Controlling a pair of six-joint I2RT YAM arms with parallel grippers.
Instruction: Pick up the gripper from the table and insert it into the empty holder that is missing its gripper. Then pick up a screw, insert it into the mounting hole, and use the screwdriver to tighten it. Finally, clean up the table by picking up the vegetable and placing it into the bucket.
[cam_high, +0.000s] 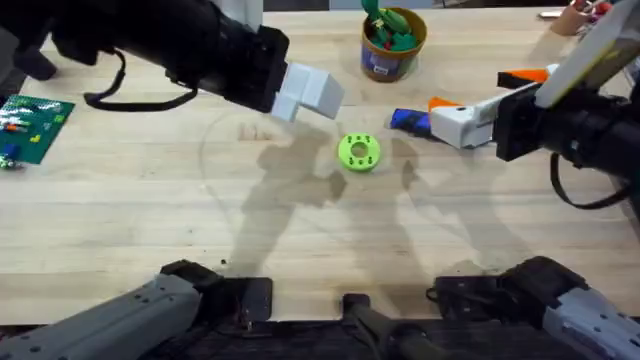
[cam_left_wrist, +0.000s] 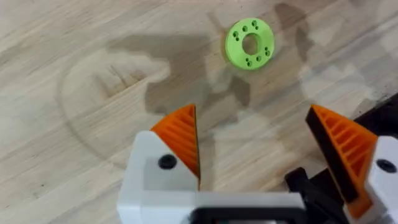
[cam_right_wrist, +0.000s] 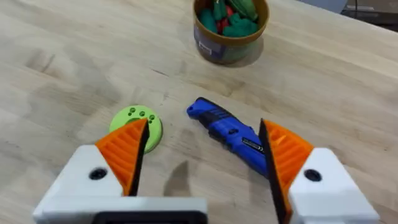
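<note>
Both sets of fingers are standing open over the wooden desk (cam_high: 150, 230), whose wide bare front is lying free before the green disc (cam_high: 358, 152) and the bucket (cam_high: 392, 42).

Blue screwdriver (cam_right_wrist: 231, 135) partly hidden behind the right tool's (cam_right_wrist: 202, 155) orange pad; lime disc (cam_right_wrist: 138, 124) half covered by the other pad; green circuit board (cam_high: 30, 127) cut off at the overhead view's left edge

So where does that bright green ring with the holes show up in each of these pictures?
Overhead: the green ring lies mid-table, just below the bucket.
Left wrist: upper right, beyond the open fingers.
Right wrist: left of centre, partly behind the left orange pad.
Shared landmark: the ring itself appears in all three; the bucket links the overhead and right wrist views.
</note>
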